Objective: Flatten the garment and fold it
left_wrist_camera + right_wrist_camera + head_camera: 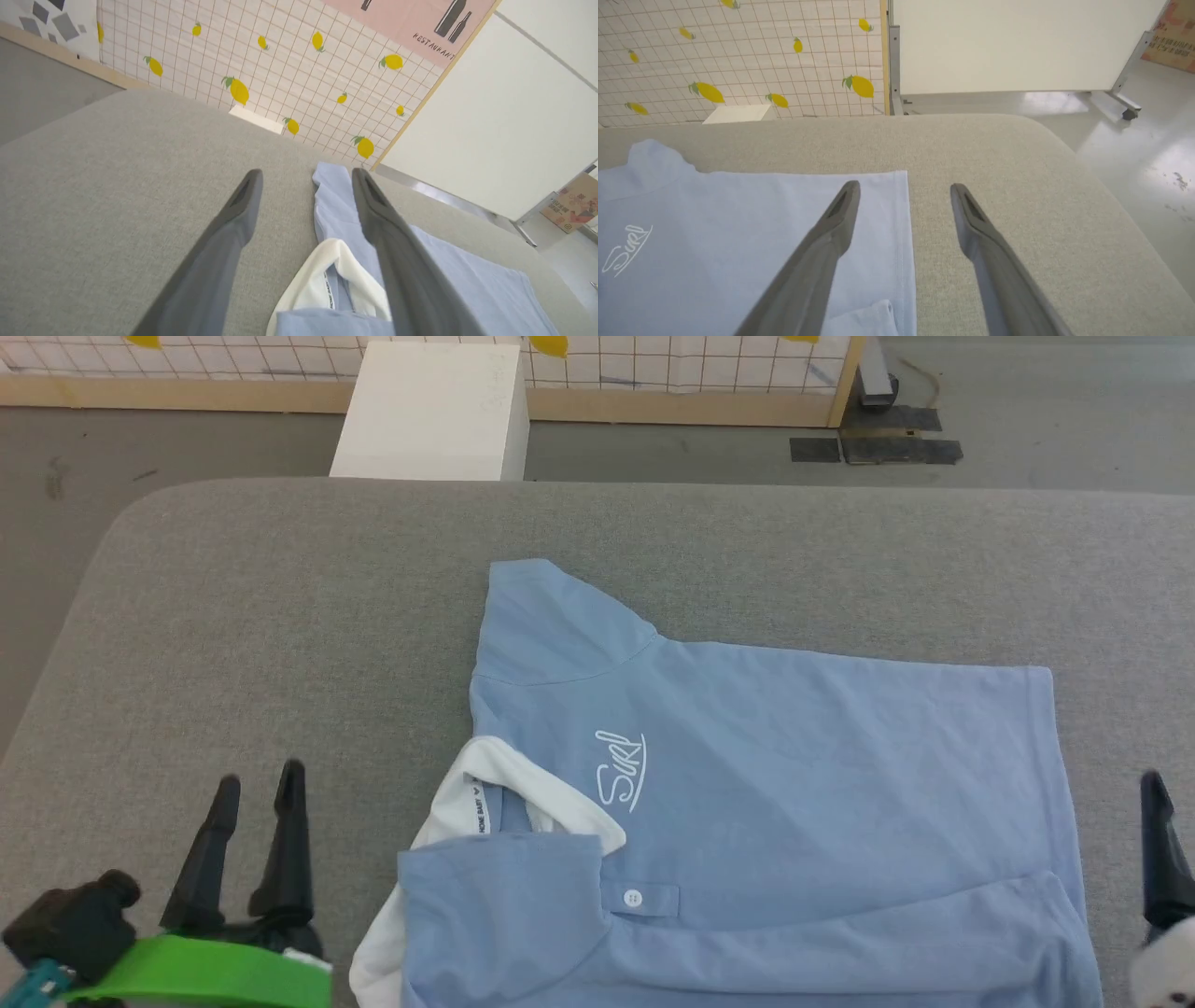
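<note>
Across the middle and lower right of the head view, the garment (775, 784) lies on the grey tabletop (261, 616), mostly flat, with its collar end toward the left of the frame and its straight hem toward the right; one short sleeve (560, 616) points toward the top of the frame; the white collar (523, 793) is partly covered by a blue flap folded over it from the bottom edge, and a strip of white inside shows at the lower left of the cloth; a white script logo (621, 770) sits just right of the collar, with a small white button (633, 897) below it; at the lower left of that view the left gripper (260, 777) hovers beside the collar, apart from the cloth, its two dark fingers spread with nothing between them; the left wrist view shows the same spread, the collar and sleeve lying beyond the fingers; in the right wrist view the right gripper (904, 187) has its fingers wide apart and empty, one over the hem, the other over bare tabletop; beyond the far edge of the tabletop stands a white box (434, 411) before a grid wall (280, 70) printed with lemons.
</note>
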You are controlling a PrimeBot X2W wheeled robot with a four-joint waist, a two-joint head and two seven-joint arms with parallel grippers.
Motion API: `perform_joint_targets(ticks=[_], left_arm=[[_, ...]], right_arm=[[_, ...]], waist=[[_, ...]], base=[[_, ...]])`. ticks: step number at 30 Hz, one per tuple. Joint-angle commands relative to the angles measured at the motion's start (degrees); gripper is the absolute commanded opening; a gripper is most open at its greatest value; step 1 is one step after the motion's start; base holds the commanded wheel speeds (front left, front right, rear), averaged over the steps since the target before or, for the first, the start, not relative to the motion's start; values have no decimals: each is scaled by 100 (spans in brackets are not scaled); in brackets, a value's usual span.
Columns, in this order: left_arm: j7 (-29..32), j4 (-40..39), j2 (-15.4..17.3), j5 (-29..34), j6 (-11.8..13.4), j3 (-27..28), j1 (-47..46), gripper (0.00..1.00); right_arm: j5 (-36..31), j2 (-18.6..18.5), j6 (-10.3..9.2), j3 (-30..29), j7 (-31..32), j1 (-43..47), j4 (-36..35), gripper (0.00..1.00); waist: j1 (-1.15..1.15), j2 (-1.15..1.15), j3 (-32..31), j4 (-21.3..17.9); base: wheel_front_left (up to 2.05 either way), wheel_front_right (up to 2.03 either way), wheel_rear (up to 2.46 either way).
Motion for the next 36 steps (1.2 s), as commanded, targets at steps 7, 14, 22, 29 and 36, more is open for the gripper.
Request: perform_joint_targets(ticks=[7, 14, 22, 29, 36], left_arm=[[-1608, 938, -195, 1511, -61, -789, -187, 100], [-1727, 1252, -231, 1693, -23, -854, -318, 100], [-444, 889, 515, 1363, -193, -827, -1500, 100], [1276, 1210, 1164, 698, -284, -1073, -3358, 100], [2441, 2139, 1427, -146, -311, -1553, -5021, 100]], right_arm=[[-758, 62, -9, 738, -1494, -192, 454, 100], [-536, 66, -9, 808, -1806, -125, 955, 100], [-580, 67, -9, 698, -1933, -201, 936, 100], [-610, 67, -9, 684, -1935, -350, 799, 100], [-653, 67, -9, 777, -1951, -668, 742, 100]], waist=[[0, 0, -51, -21], [0, 0, -59, -41], [0, 0, 162, -23], [0, 0, 672, 4], [0, 0, 1333, -126]], base=[[0, 0, 0], [0, 0, 0], [0, 0, 0], [0, 0, 0], [0, 0, 0]])
